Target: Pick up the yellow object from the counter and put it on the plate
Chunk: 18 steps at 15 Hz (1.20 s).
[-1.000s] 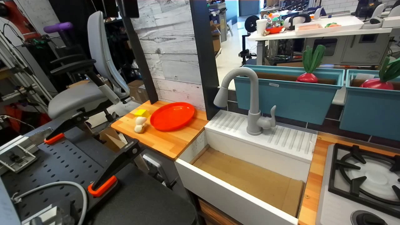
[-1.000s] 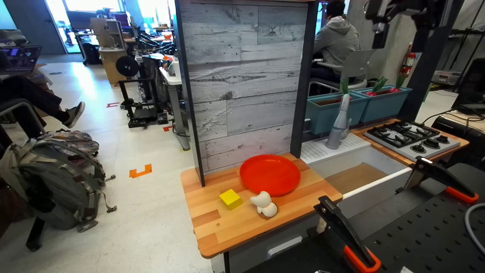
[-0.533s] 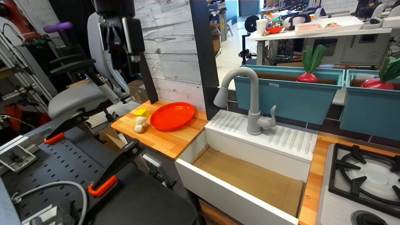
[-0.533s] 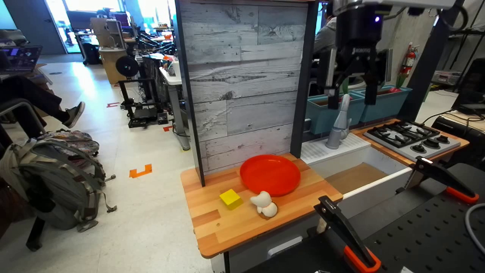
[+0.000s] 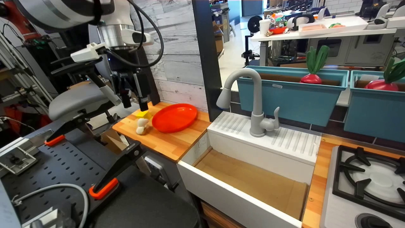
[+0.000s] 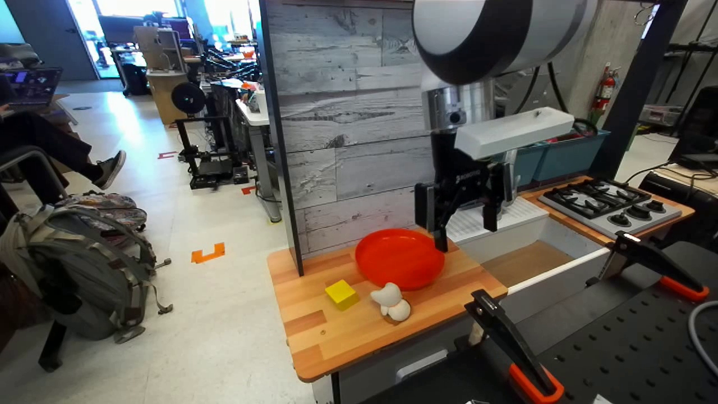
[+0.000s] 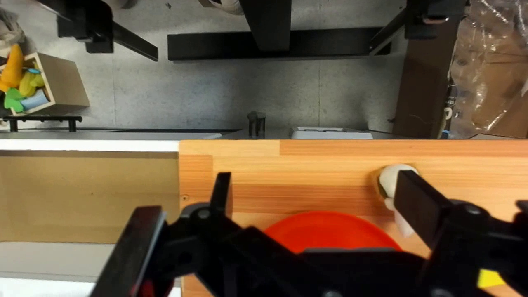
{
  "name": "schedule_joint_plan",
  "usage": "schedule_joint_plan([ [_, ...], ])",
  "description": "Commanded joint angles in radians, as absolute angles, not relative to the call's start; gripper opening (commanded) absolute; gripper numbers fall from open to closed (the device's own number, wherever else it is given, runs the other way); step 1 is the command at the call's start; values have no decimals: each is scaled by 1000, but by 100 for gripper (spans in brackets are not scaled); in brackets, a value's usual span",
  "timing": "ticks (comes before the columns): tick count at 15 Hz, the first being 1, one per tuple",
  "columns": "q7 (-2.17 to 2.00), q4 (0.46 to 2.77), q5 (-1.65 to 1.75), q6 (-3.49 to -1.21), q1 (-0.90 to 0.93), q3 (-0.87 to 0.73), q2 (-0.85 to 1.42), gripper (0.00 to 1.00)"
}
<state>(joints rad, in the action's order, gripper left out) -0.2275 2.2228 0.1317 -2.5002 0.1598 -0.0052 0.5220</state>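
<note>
Going across an exterior view, I see the block (image 6: pixel 342 295) on the counter (image 6: pixel 359 339), just beside the pale lump (image 6: pixel 396 307) but apart, then the plate (image 6: pixel 400 259) and my gripper (image 6: pixel 465 230) hanging higher, spread wide, holding nothing. I'd call this the approach, no grasp made yet. Next, I should carry the gripper left in that view, over the block, and lower it without knocking the pale lump.

Below your gripper (image 6: pixel 466 233) and off to one side, the small yellow block (image 6: pixel 341 294) rests on the wooden counter (image 6: pixel 362 342), just beside the round, glossy red plate (image 6: pixel 399 258), which lies flat, nearer your gripper.
</note>
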Motion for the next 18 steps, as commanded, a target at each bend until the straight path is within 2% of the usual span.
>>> schedule_joint_plan([
  [1,-262,2130,153,-2552,222,-8,632,100],
  [18,-265,1714,140,-2577,413,-9,974,100],
])
